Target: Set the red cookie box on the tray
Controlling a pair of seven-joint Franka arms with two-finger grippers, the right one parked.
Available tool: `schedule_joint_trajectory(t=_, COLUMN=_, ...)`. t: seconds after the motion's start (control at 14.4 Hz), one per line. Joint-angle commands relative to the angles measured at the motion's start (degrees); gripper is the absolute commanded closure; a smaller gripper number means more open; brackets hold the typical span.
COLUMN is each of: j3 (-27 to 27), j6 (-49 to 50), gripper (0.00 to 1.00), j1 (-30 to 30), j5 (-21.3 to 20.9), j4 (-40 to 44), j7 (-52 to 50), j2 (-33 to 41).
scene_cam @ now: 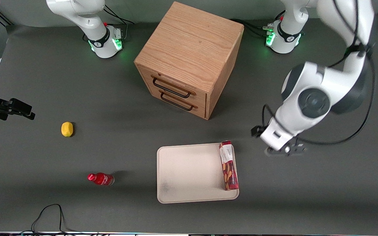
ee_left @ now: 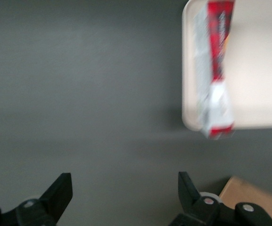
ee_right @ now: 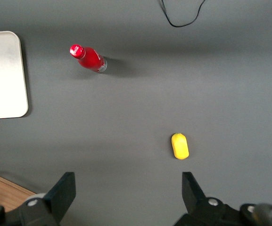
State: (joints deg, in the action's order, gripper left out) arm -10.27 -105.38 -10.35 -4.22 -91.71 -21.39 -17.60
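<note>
The red cookie box (scene_cam: 228,165) lies flat on the cream-white tray (scene_cam: 189,173), along the tray's edge toward the working arm's end, with its white-label end pointing at the wooden cabinet. In the left wrist view the box (ee_left: 216,66) rests on the tray (ee_left: 258,61), its label end reaching the rim. My left gripper (scene_cam: 285,150) hovers above bare table beside the tray, off toward the working arm's end. It (ee_left: 125,188) is open, with nothing between its fingers.
A wooden two-drawer cabinet (scene_cam: 189,59) stands farther from the front camera than the tray. A small red bottle (scene_cam: 101,179) and a yellow lemon-like object (scene_cam: 67,128) lie toward the parked arm's end. A black cable (scene_cam: 49,216) loops near the table's front edge.
</note>
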Motion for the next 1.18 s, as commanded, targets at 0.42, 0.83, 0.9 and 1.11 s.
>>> schedule_joint_trajectory(t=0.42, j3=0.0, j6=12.2, gripper=0.00, j1=15.6, j5=1.1, j4=-15.7, j7=16.0, j2=23.5)
schedule_joint_trajectory(t=0.83, j3=2.5, j6=16.5, gripper=0.00, j1=18.7, j5=1.1, j4=-10.8, j7=23.2, j2=22.6)
schedule_joint_trajectory(t=0.9, j3=3.2, j6=16.5, gripper=0.00, j1=18.4, j5=1.1, j4=-10.8, j7=23.1, j2=22.6)
schedule_joint_trajectory(t=1.11, j3=6.7, j6=17.6, gripper=0.00, j1=13.6, j5=0.9, j4=-10.2, j7=21.8, j2=22.2)
